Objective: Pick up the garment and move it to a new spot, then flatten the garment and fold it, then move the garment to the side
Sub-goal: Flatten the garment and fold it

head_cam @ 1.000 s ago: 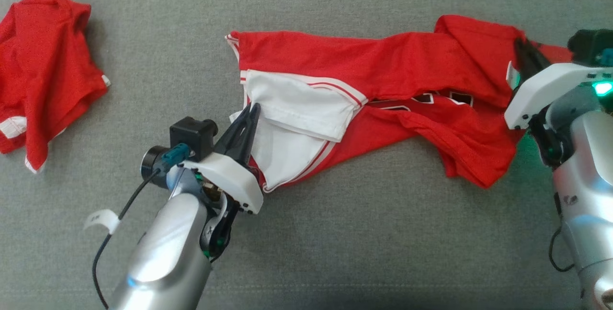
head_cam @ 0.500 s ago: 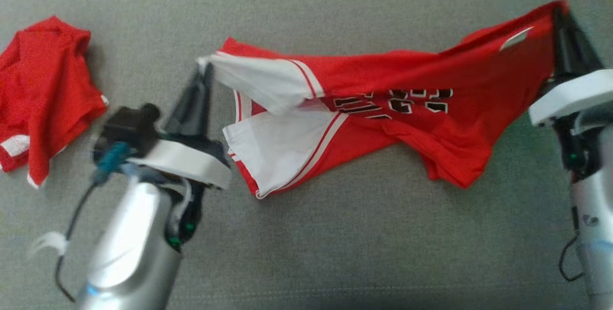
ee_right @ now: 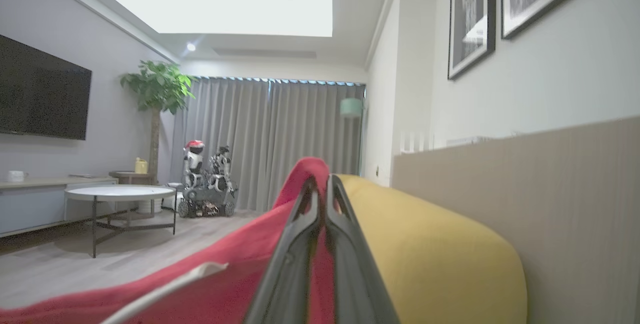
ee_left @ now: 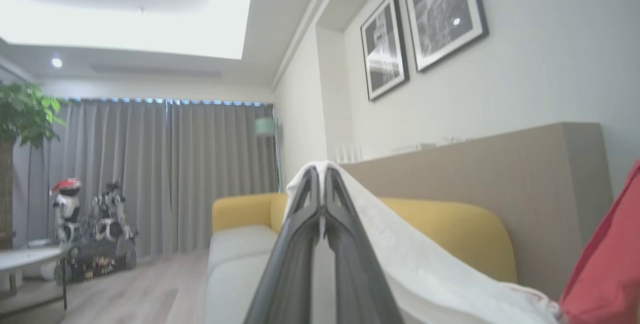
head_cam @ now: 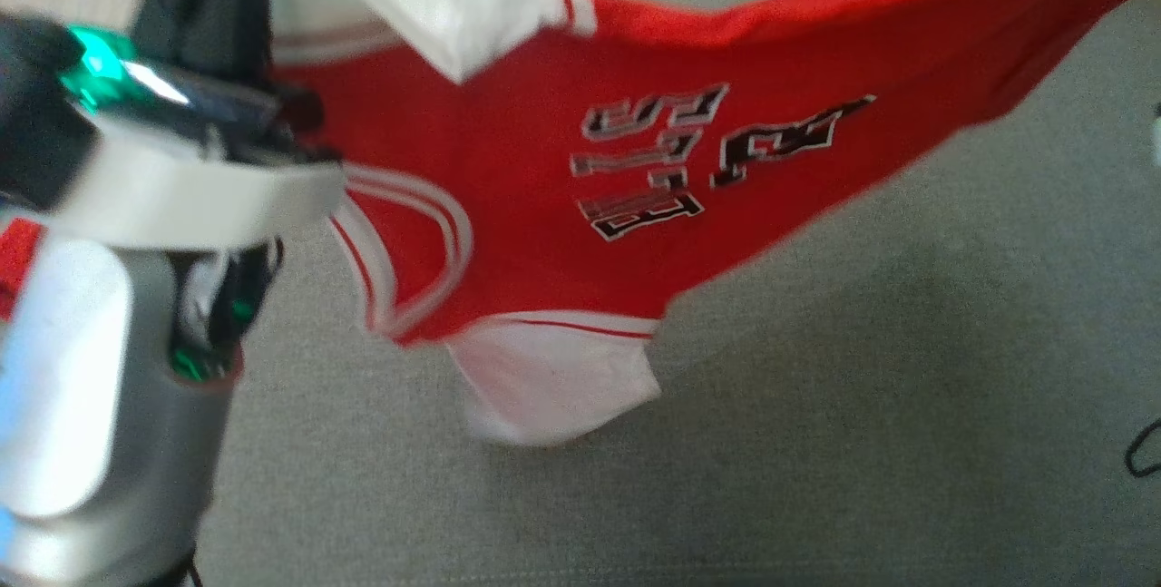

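The garment [head_cam: 635, 170] is a red jersey with white side panels and black-and-white lettering. It hangs in the air above the grey cushion, stretched between both arms. My left gripper [ee_left: 322, 184] is shut on a white edge of the garment [ee_left: 400, 254]; its pale wrist housing fills the left of the head view. My right gripper [ee_right: 320, 189] is shut on a red edge of the garment [ee_right: 225, 274], which drapes down to the left of its fingers. The garment's lower white panel [head_cam: 553, 378] dangles freely.
A grey sofa seat [head_cam: 816, 406] lies under the hanging cloth. A yellow backrest [ee_right: 425, 254] runs behind it, against a wooden wall panel [ee_left: 500, 179]. Farther off stand a round table [ee_right: 120, 194], a plant, curtains and another small robot [ee_right: 205, 184].
Both arms have risen with the garment, lifting it off the cushion and spreading it so the lettering faces the head camera. The head view has shifted too; only a bit of the other red garment still shows at its left edge.
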You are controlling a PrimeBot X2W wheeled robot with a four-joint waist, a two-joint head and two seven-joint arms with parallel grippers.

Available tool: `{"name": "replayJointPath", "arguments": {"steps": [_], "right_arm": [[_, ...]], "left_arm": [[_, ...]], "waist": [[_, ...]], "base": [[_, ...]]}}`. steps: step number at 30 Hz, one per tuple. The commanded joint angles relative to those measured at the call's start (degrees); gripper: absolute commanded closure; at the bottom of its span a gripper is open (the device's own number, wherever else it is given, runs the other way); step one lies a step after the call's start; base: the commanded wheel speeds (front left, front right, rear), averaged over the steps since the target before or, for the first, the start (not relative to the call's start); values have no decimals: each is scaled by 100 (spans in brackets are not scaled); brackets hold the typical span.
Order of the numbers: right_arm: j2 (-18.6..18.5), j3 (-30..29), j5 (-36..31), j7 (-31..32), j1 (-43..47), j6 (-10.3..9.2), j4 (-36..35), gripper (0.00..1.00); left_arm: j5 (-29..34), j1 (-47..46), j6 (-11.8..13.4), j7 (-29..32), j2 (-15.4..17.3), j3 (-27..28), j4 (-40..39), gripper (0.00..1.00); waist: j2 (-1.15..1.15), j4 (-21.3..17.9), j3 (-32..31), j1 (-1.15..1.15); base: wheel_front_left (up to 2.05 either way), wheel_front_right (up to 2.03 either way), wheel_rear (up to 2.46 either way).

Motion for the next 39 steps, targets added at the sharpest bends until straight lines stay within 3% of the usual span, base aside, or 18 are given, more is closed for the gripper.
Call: {"name": "replayJointPath", "arguments": {"steps": [1,9,17,22,30,32,33,39], "right_arm": [[-68,38,-31,113,-220,-4,-387,100],[-65,-182,5,697,-516,-4,-1034,100],[87,-228,111,956,-584,-4,-844,100],[223,-132,283,988,-914,-4,-428,100],[412,246,669,582,-2399,-4,1365,100],[476,326,724,380,-2796,-4,1989,100],[554,430,745,95,-3170,-4,2628,100],[744,804,465,-687,-4183,-4,4601,100]], "left_arm": [[40,-473,-22,90,208,280,-291,100],[51,-1462,-126,543,183,131,-531,100],[-83,-1853,-204,594,77,47,-94,100],[-134,-2241,-329,463,16,0,577,100],[-87,-3586,-643,-211,-210,-119,2640,100],[-57,-3981,-697,-402,-267,-147,3216,100],[-27,-4352,-721,-554,-317,-140,3769,100],[-47,-5108,-670,-747,-513,-38,5272,100]], "waist": [[0,11,-136,0],[0,-29,-407,0],[0,-49,-358,0],[0,-63,-116,0],[0,-123,212,0],[0,-147,256,0],[0,-183,294,0],[0,-216,652,0]], "base": [[0,0,0],[0,0,0],[0,0,0],[0,0,0],[0,0,0],[0,0,0],[0,0,0],[0,0,0]]}}
